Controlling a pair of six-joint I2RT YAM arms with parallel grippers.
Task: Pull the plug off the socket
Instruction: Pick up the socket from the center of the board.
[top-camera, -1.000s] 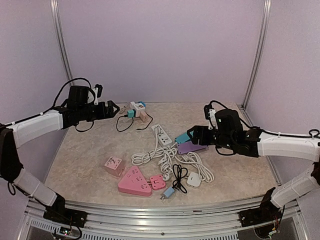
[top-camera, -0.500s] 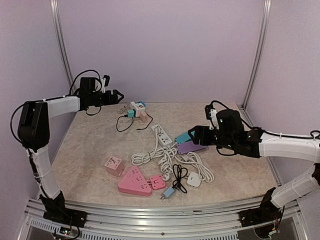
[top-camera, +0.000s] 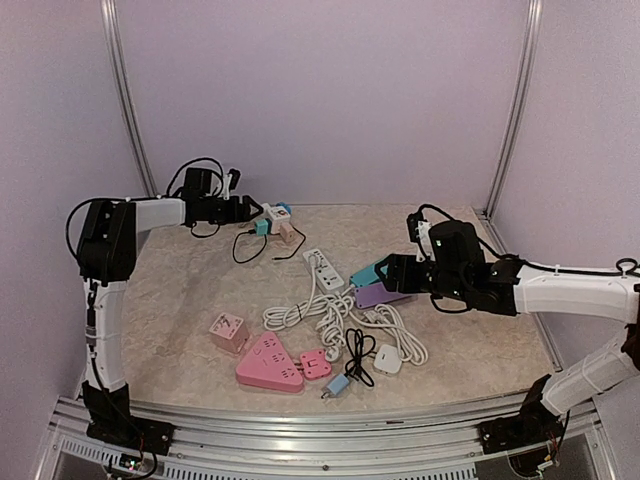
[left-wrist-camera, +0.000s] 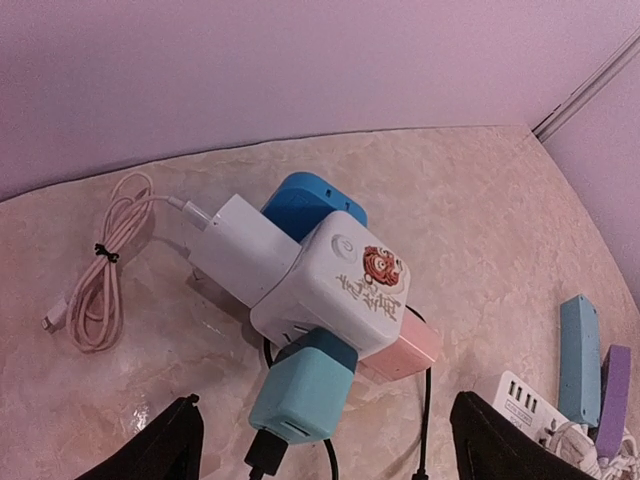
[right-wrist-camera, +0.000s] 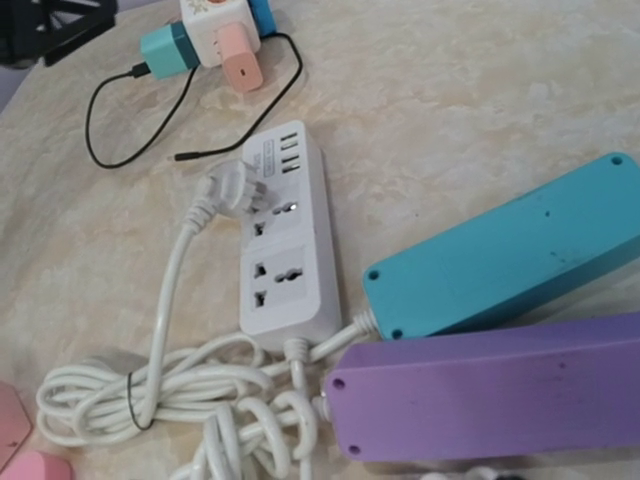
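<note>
left tool (top-camera: 248, 211) spread wide, holding nothing. just ahead of it the cube socket (left-wrist-camera: 335, 285) lies tilted on the surface (left-wrist-camera: 480, 200), with a charger (left-wrist-camera: 235, 245), blue plug (left-wrist-camera: 300, 200), teal plug (left-wrist-camera: 300, 390) and pink plug (left-wrist-camera: 400, 350) in its sides. right tool (top-camera: 392, 268): fairly wide open. teal strip (right-wrist-camera: 500, 260) and purple strip (right-wrist-camera: 500, 385) lie close before it, and the white strip (right-wrist-camera: 285, 270) beyond them has a white plug (right-wrist-camera: 228, 185) in it.
</note>
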